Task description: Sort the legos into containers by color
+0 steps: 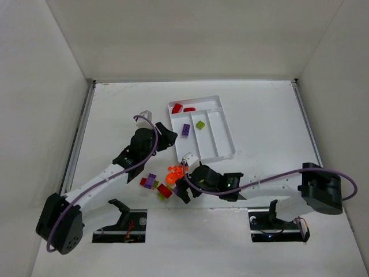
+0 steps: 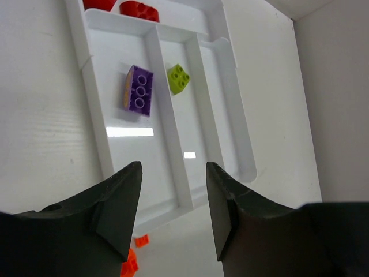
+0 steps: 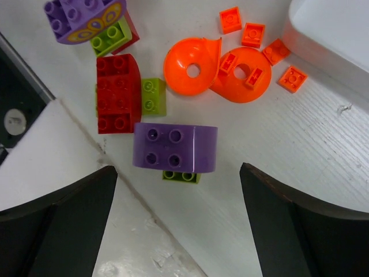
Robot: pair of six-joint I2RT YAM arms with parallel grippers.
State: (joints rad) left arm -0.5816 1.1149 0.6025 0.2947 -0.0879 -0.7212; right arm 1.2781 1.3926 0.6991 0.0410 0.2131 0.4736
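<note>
The white tray (image 1: 226, 141) lies at mid-table. It holds a purple brick (image 2: 138, 90) in one long section, a lime brick (image 2: 179, 78) in the section beside it, and red pieces (image 2: 138, 8) in the crosswise section. My left gripper (image 2: 173, 167) hovers open and empty at the tray's left side. Loose legos (image 1: 167, 182) lie in front of the tray. They include a rounded purple brick (image 3: 174, 147), a red brick (image 3: 118, 92), lime bricks (image 3: 153, 95), orange round pieces (image 3: 193, 69) and small orange tiles (image 3: 252, 33). My right gripper (image 3: 179, 168) stands wide open over the purple brick, holding nothing.
A printed purple brick (image 3: 83, 17) sits on a lime one at the pile's left side. The tray's corner (image 3: 334, 29) is close to the orange tiles. Black mounts (image 1: 124, 222) stand at the near edge. White walls enclose the table.
</note>
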